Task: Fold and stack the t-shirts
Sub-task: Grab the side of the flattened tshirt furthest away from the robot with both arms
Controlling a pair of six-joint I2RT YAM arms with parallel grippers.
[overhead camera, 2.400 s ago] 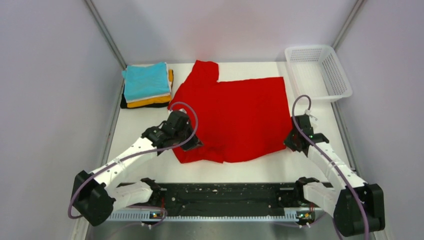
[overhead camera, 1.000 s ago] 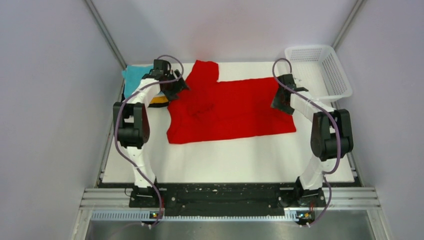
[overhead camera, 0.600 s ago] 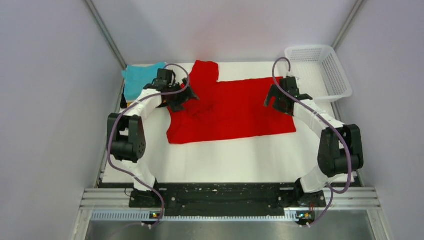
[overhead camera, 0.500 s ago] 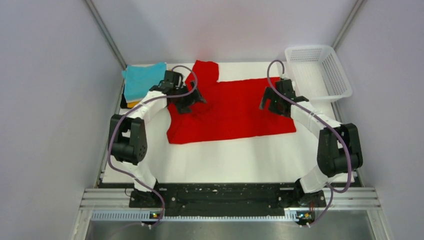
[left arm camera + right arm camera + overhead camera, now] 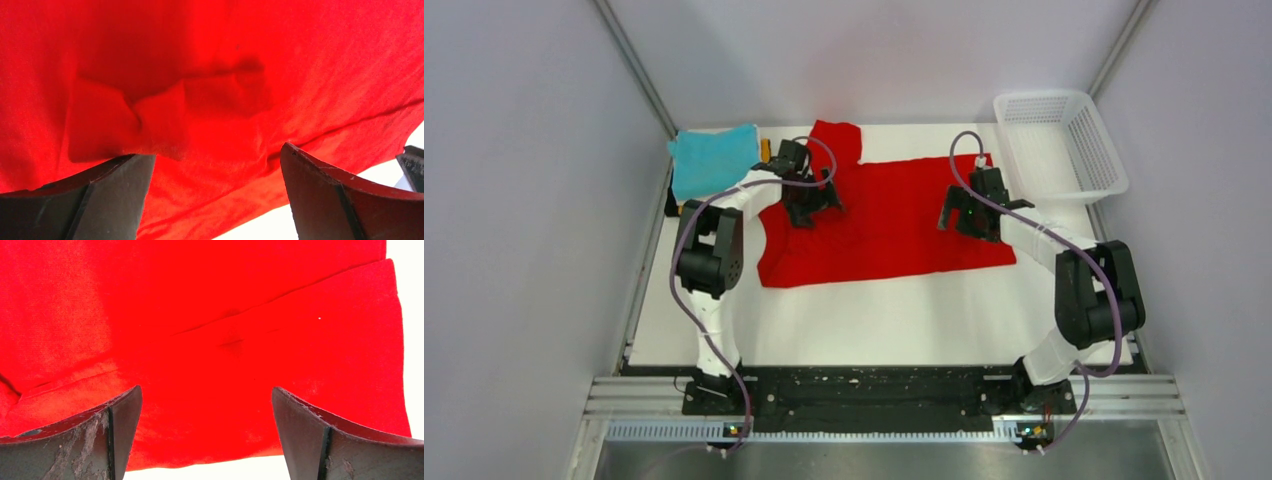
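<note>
The bright red t-shirt (image 5: pixel 894 225) lies across the back middle of the table, folded over once, with one sleeve pointing to the far side. My left gripper (image 5: pixel 812 208) hovers open over its left part, where the left wrist view shows a small bunched fold (image 5: pixel 165 115) in the red cloth. Over the shirt's right part my right gripper (image 5: pixel 956 214) is open too, its fingers (image 5: pixel 300 430) wide apart above the flat shirt (image 5: pixel 225 330). Neither gripper holds anything. A stack of folded t-shirts (image 5: pixel 714 162), turquoise on top, sits at the back left.
A white mesh basket (image 5: pixel 1064 150) stands at the back right corner. Grey walls close in on both sides. The left arm's elbow (image 5: pixel 709 260) stands over the table's left edge, the right arm's elbow (image 5: pixel 1094 295) near the right edge.
Both grippers carried the shirt's near edge to the far side, folding it over, then opened and let go. They have since drifted inward over the shirt.
</note>
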